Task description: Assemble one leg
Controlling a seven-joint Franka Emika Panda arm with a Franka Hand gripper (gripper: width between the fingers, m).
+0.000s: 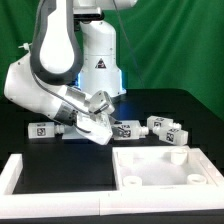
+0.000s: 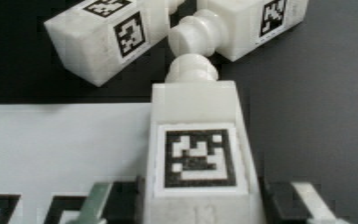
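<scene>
One arm [image 1: 50, 55] crouched low, gripper [image 1: 97, 124] spread astride a leg [image 2: 197, 140] on counter [image 1: 200, 110] w/ fingers right up to both sides; 2 other legs [image 2: 105, 40] crowd its tip.

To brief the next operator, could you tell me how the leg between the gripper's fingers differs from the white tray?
The leg is a small stubby peg; the white tray is a far larger flat panel. The leg bears a square tag; the tray shows none. Both are white.
</scene>
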